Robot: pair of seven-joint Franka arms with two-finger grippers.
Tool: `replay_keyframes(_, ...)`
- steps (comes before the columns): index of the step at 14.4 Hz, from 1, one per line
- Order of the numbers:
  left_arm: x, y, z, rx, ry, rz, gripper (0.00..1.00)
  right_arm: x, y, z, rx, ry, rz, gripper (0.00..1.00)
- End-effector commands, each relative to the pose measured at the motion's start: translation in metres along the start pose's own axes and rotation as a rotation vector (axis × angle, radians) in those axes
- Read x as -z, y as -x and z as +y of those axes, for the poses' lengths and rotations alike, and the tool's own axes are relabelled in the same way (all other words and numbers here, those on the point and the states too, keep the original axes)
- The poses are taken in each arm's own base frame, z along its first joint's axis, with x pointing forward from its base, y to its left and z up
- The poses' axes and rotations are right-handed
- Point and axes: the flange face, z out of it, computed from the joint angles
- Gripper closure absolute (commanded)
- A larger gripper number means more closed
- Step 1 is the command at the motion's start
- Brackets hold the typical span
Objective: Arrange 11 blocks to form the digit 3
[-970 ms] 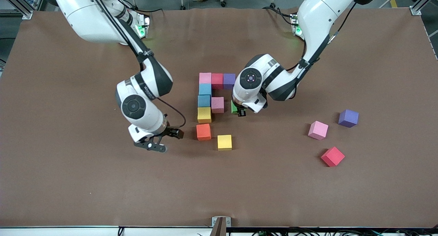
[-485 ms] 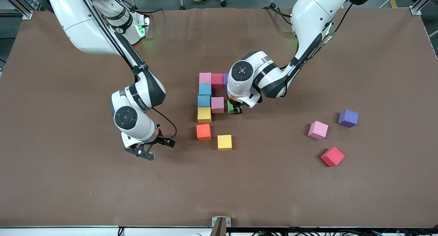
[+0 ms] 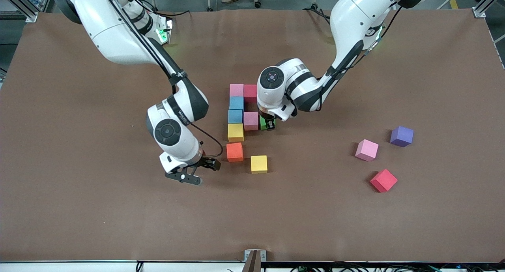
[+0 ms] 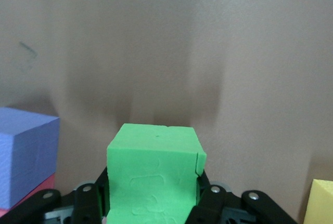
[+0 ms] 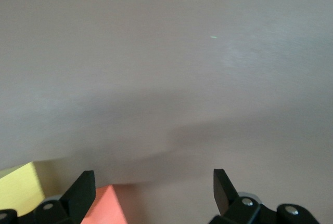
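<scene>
Part of the digit 3 lies mid-table: pink (image 3: pixel 236 90) and red (image 3: pixel 250 93) blocks, two blue ones (image 3: pixel 236 109), a yellow one (image 3: pixel 235 132) and an orange one (image 3: pixel 234 152) in a column. A pink block (image 3: pixel 251 120) lies beside the lower blue one. My left gripper (image 3: pixel 269 125) is shut on a green block (image 3: pixel 263 124) (image 4: pixel 153 167), right next to that pink block. My right gripper (image 3: pixel 199 171) (image 5: pixel 153 185) stands open and low beside the orange block (image 5: pixel 101 206), toward the right arm's end. Another yellow block (image 3: pixel 259 164) lies apart, nearer the camera.
Three loose blocks lie toward the left arm's end: pink (image 3: pixel 366 150), purple (image 3: pixel 401 136) and red (image 3: pixel 383 180). The left wrist hides the end of the top row; the left wrist view shows a purple block (image 4: pixel 26 161) there. Bare brown table surrounds the figure.
My left gripper has carried the green block toward the middle pink block and now stands beside it. My right gripper swung away from the orange block, then came back close to it.
</scene>
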Motion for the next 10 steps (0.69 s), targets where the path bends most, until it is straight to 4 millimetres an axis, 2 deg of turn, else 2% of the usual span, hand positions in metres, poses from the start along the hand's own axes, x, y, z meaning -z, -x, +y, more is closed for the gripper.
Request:
replay_keyframes(1,-0.004,0.0,0.0,0.031,0.035,0.004,0.81,0.0,-0.001,-0.027,0.055,-0.018,0.03,0.0)
replay_keyframes(3,-0.003,0.002,0.001,0.029,0.038,0.002,0.81,-0.002,0.001,-0.045,0.073,-0.03,0.046,0.0)
replay_keyframes(6,-0.006,0.005,-0.001,0.026,0.042,-0.018,0.81,-0.006,0.015,-0.06,0.087,-0.033,0.041,0.0)
replay_keyframes(10,-0.009,0.009,-0.007,0.012,0.04,-0.018,0.81,-0.009,0.025,-0.066,0.065,-0.026,0.024,0.0)
